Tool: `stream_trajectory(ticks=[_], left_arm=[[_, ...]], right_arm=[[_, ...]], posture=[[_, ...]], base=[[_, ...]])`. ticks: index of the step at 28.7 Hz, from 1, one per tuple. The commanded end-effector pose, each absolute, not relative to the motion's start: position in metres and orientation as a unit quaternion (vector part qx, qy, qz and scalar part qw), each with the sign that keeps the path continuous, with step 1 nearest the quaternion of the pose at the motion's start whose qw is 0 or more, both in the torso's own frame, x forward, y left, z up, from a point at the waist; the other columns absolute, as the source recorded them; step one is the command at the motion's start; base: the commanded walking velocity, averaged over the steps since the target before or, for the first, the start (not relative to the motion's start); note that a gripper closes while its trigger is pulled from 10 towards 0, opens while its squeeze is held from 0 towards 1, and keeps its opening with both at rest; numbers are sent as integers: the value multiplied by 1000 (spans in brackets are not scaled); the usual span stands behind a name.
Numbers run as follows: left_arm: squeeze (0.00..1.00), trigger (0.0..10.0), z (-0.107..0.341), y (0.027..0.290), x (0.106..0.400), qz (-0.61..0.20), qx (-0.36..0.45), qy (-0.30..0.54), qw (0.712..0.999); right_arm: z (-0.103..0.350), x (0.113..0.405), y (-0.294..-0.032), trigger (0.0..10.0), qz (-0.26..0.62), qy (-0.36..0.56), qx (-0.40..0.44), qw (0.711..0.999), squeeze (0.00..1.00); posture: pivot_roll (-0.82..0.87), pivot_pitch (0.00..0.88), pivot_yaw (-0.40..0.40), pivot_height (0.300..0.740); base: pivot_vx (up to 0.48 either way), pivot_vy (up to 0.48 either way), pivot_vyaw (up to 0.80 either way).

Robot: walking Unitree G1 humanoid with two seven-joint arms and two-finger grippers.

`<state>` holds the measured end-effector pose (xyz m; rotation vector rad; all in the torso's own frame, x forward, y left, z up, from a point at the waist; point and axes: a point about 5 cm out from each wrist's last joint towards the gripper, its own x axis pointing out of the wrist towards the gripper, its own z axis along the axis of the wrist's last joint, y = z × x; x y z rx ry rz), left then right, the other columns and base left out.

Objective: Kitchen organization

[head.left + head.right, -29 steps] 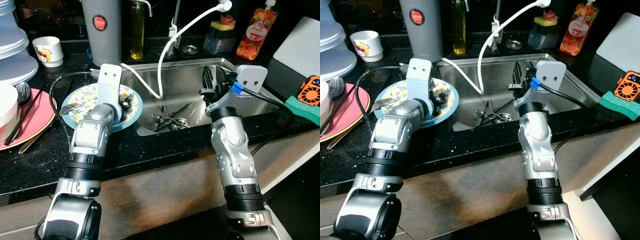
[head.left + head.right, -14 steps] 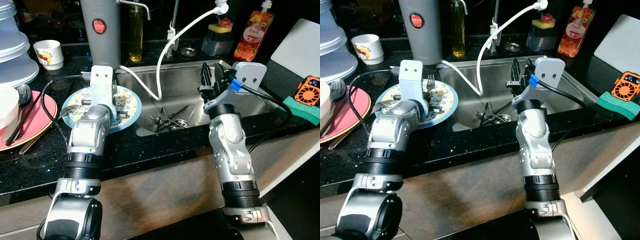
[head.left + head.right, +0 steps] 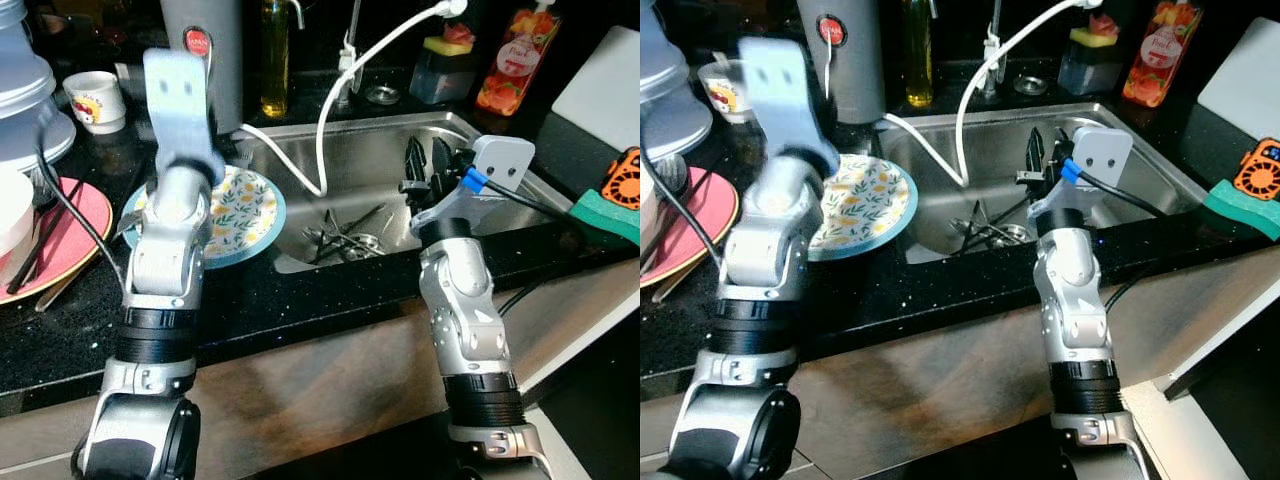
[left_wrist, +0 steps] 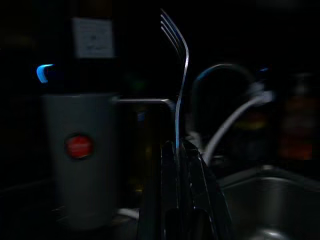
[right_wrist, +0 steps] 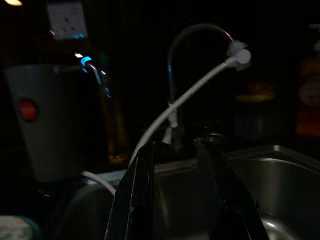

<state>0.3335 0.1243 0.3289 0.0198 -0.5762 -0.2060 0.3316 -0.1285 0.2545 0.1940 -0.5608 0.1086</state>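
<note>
My left arm (image 3: 168, 215) is raised above the floral plate (image 3: 248, 203), which lies on the black counter left of the sink (image 3: 375, 150). In the left wrist view my left gripper (image 4: 180, 148) is shut on the handle of a fork (image 4: 180, 70), tines pointing up. Several pieces of cutlery (image 3: 345, 236) lie around the sink drain. My right gripper (image 3: 425, 160) hovers over the sink's right side; its fingers (image 5: 136, 185) stand apart with nothing between them.
A pink plate (image 3: 82, 228) with chopsticks and a white bowl (image 3: 14, 205) are at the left. A mug (image 3: 96, 101), a grey canister (image 3: 215, 55), an oil bottle (image 3: 275, 60) and a white hose (image 3: 345, 85) stand behind. A green sponge (image 3: 606, 215) lies right of the sink.
My left arm has lifted off the floral plate and swung up and to the left, with the fork in its gripper. The right arm has barely moved.
</note>
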Motion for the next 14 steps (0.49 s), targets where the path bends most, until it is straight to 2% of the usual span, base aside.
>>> stream_trajectory(ticks=[1,7,8,10,12,13,14], left_arm=[[0,10000,325,127,333,-111,-2,-274,955],[0,10000,334,119,321,-207,-53,-304,928],[0,10000,334,119,321,-207,-53,-304,928],[0,10000,324,111,322,-233,-2,-290,928],[0,10000,326,108,319,-249,-14,-295,922],[0,10000,338,100,309,-296,-47,-319,899],[0,10000,341,98,305,-315,-52,-323,891]], right_arm=[[265,329,-129,10000,60,-296,104,948,0],[293,322,-134,10000,116,-317,226,914,0],[293,322,-134,10000,116,-317,226,914,0],[298,322,-133,10000,137,-322,245,904,0],[299,321,-133,10000,139,-325,248,902,0],[303,319,-134,10000,150,-335,259,893,0],[304,318,-133,10000,155,-338,262,891,0]], posture=[[161,20,-19,740],[169,0,-42,740],[169,0,-42,740],[162,0,-44,740],[160,0,-43,740],[163,0,-45,740],[162,0,-44,740]], base=[[0,0,0],[0,0,0],[0,0,0],[0,0,0],[0,0,0],[0,0,0],[0,0,0]])
